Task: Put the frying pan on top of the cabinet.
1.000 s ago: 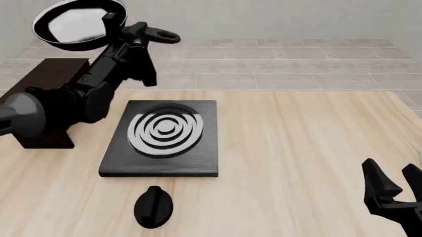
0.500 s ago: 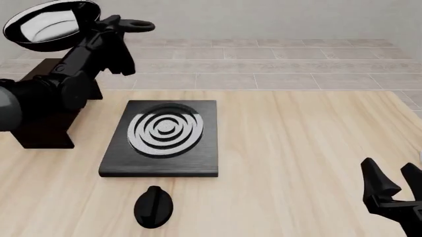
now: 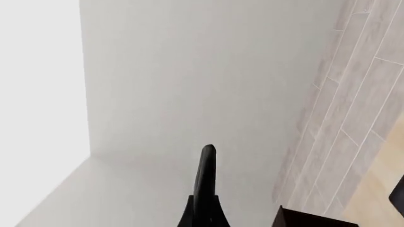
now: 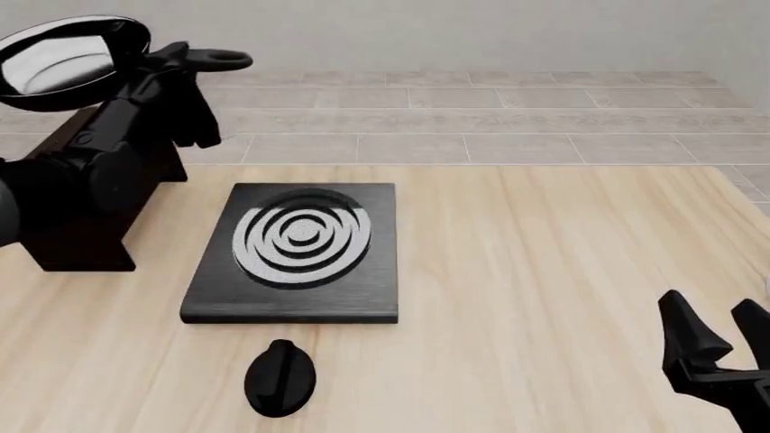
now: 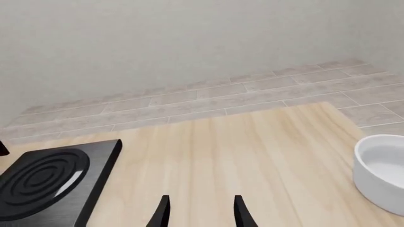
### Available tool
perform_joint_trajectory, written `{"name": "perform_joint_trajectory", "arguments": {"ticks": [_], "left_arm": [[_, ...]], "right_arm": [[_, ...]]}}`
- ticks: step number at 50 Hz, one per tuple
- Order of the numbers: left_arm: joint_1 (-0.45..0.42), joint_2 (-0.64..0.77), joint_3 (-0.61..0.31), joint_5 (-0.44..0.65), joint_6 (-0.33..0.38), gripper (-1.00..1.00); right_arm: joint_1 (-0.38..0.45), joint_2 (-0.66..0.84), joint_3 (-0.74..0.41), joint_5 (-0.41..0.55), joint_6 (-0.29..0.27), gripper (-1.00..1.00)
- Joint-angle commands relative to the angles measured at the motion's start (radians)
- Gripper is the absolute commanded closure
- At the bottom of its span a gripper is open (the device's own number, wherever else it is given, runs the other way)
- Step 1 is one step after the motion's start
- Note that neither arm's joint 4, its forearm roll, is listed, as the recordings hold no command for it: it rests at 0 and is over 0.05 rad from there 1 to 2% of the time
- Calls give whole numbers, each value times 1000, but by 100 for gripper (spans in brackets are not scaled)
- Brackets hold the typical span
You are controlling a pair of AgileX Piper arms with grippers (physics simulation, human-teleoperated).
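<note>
Frying pan [image 4: 67, 54] aloft over the cabinet [image 4: 72, 194], handle clamped in left fingers [image 4: 157, 68]; right fingers [image 4: 719, 338] spread, idle.

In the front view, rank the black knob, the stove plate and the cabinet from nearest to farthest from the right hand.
1. Black knob: near table edge, left of the right hand.
2. Stove plate: farther left, mid-table.
3. Cabinet: far left edge, under the frying pan the left hand holds.

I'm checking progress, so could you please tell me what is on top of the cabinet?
Nothing visibly rests on the cabinet; the left arm covers most of its top. The frying pan is above it, held in the left gripper.
</note>
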Motion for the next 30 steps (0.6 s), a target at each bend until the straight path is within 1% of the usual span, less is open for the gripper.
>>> {"name": "perform_joint_trajectory", "arguments": {"ticks": [1,4,14,20,30], "left_arm": [[39,-18,17,-37,6,100],[46,-20,22,-42,-4,100],[65,-3,65,-86,5,100],[80,-4,70,-92,-2,100],[77,15,94,-117,-7,100]], "right_arm": [[1,-7,-1,7,-2,-100],[1,-2,-1,4,-2,-100],[3,2,-4,4,-3,-100],[4,18,-2,-11,-3,-100],[3,28,0,-23,-3,-100]]}}
